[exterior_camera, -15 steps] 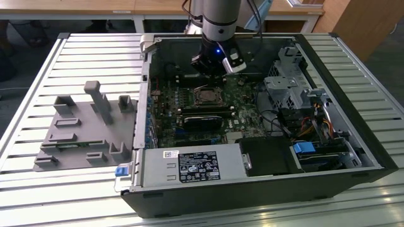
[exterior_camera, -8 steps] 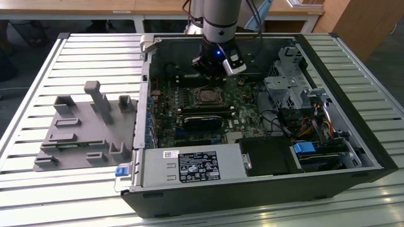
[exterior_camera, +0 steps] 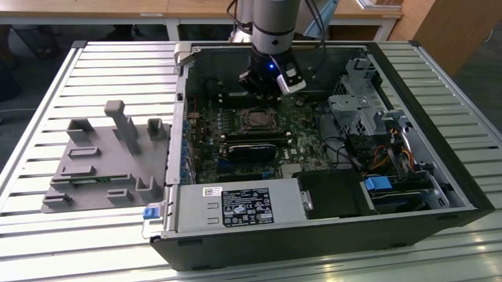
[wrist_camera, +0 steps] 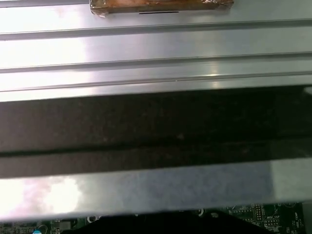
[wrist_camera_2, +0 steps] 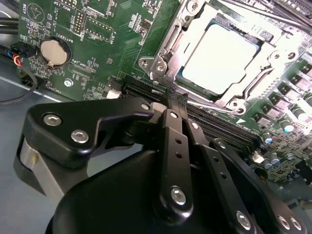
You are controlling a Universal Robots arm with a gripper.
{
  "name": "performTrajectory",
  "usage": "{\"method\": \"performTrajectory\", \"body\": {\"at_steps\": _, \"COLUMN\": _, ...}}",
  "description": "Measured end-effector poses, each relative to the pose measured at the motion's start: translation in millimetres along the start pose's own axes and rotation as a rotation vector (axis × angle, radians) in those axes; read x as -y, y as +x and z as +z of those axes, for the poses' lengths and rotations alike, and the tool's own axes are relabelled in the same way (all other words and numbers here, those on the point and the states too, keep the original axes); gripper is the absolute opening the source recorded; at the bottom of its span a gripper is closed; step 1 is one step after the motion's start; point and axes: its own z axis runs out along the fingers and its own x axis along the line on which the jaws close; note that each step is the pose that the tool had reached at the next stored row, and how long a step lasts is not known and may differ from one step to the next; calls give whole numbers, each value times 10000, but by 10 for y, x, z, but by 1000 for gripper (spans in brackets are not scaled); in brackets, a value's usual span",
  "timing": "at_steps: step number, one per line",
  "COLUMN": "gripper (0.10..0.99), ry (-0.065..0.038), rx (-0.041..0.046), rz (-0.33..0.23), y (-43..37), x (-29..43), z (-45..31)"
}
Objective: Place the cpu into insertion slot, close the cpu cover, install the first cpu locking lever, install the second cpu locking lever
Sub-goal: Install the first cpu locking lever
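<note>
Looks like step 1 is done: the cpu sits in the insertion slot, cpu cover down around it. The gripper hovers nearby, jaws pressed together, empty. Lever work probably needs careful hooking.

A grey holder block sits on my slatted tabletop, beside the open computer case with its labelled power supply.
</note>
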Motion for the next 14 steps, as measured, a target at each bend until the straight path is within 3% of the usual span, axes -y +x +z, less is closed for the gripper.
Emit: {"method": "performTrajectory", "body": {"at_steps": 14, "gripper": 106, "ry": 324, "rx": 24, "rz": -9, "y": 1, "x": 9, "z": 69}}
